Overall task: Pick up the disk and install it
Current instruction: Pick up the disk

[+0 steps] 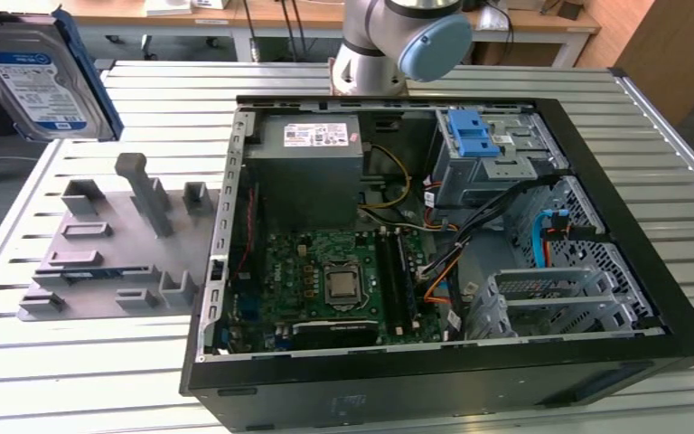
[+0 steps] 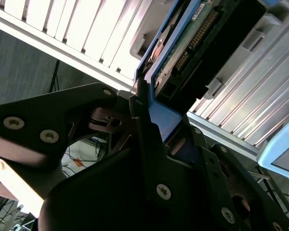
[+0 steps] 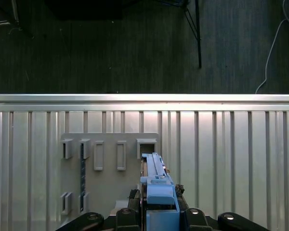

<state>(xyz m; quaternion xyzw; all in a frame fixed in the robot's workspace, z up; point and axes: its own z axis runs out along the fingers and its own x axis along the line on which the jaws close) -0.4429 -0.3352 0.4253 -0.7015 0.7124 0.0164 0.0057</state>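
The disk (image 1: 36, 80), silver with a white-and-blue label and a blue carrier bracket, hangs in the air high at the exterior view's left, well above the slatted table. In the first wrist view the disk (image 3: 155, 180) is edge-on, above the grey slotted holder (image 3: 111, 163). My gripper (image 3: 159, 214) is shut on its blue bracket. The second wrist view shows the disk's underside (image 2: 192, 33) with its connector, and the black fingers (image 2: 142, 120) clamped on the blue bracket.
An open computer case (image 1: 636, 208) lies on the slatted table (image 1: 82, 380), with a motherboard, a grey power supply (image 1: 311, 149) and a metal drive cage with a blue latch (image 1: 473, 136). The grey holder (image 1: 118, 244) sits left of the case. The arm's base (image 1: 389, 45) stands behind.
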